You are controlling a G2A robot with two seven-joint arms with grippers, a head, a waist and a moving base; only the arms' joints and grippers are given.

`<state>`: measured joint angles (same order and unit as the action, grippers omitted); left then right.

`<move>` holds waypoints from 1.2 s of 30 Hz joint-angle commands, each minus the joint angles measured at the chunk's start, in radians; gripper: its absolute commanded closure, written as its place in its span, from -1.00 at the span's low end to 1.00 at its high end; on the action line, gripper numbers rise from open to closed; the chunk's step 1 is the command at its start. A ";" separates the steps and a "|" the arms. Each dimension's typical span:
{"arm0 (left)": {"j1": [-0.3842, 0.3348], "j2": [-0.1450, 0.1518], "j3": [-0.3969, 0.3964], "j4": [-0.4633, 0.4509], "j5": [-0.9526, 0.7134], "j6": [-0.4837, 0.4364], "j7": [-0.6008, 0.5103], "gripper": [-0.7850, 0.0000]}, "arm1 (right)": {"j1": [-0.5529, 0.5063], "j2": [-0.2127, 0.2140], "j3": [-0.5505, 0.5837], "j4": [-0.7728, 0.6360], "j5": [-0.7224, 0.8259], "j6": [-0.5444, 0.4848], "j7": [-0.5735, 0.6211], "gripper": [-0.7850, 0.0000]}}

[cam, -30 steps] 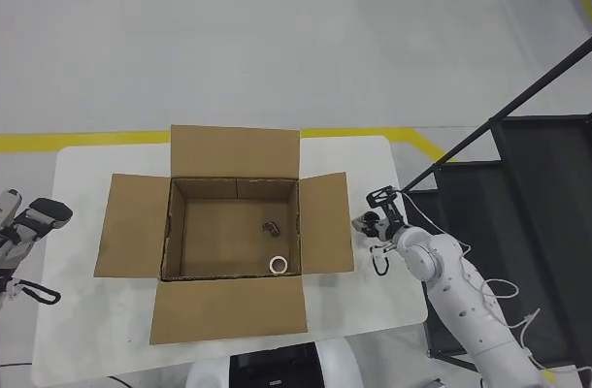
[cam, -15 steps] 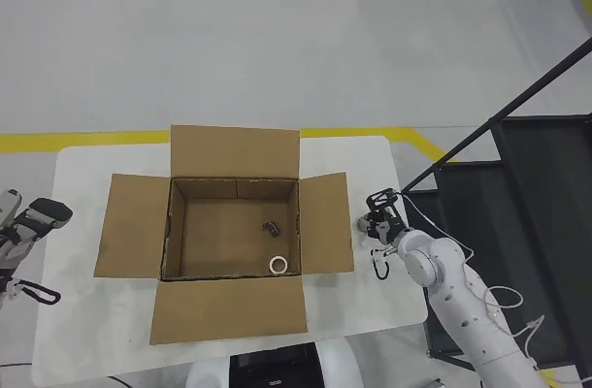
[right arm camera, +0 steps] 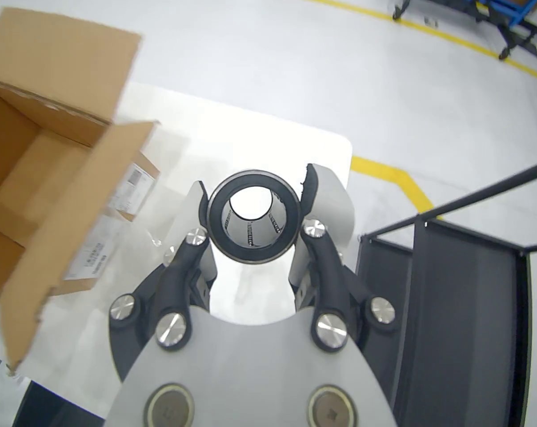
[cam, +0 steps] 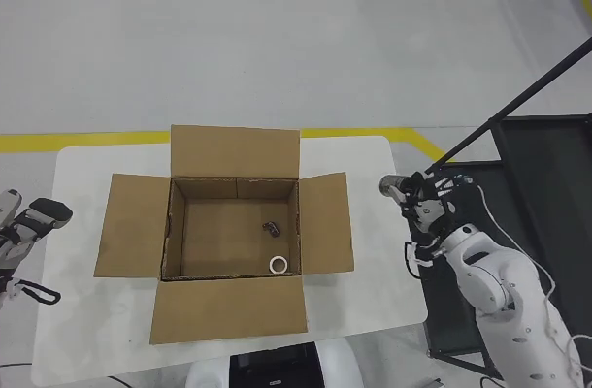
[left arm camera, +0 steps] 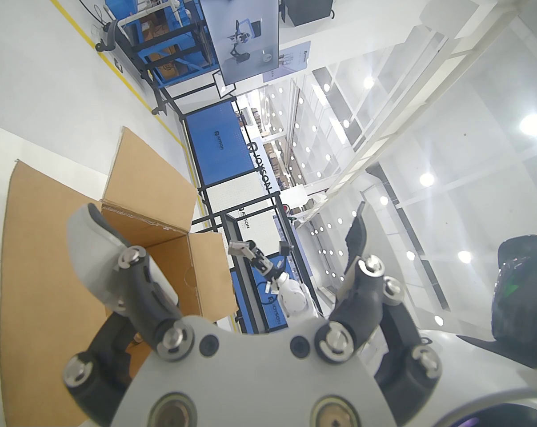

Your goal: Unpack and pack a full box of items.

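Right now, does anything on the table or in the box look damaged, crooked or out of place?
Nothing stands out. The cardboard box sits square on the table with four flaps open and untorn; a white ring and a dark part lie on its floor. The right gripper holds a metal sleeve evenly.

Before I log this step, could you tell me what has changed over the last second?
The right gripper closed its fingers on a metal sleeve and lifted it up beside the right flap of the cardboard box. The left gripper, the box, the dark part and white ring inside it stayed put.
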<state>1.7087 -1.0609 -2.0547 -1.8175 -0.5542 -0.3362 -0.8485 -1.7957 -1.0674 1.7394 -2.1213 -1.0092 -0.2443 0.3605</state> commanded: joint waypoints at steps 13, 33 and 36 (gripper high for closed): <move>0.000 0.000 0.000 0.000 0.000 0.000 0.000 -1.00 | 0.173 -0.006 -0.426 -0.185 -0.144 -0.164 0.218 1.00; 0.000 0.000 0.000 0.000 0.000 0.000 0.000 -1.00 | 0.777 -0.176 -1.030 0.397 -0.280 0.178 0.376 1.00; 0.000 0.000 0.000 0.000 0.000 0.000 0.000 -1.00 | 0.815 -0.201 -1.068 0.474 -0.268 0.204 0.361 1.00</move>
<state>1.7087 -1.0609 -2.0547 -1.8175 -0.5542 -0.3362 -0.8485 -0.9952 -1.2599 0.6846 -1.6788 -1.2793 -0.0498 0.7252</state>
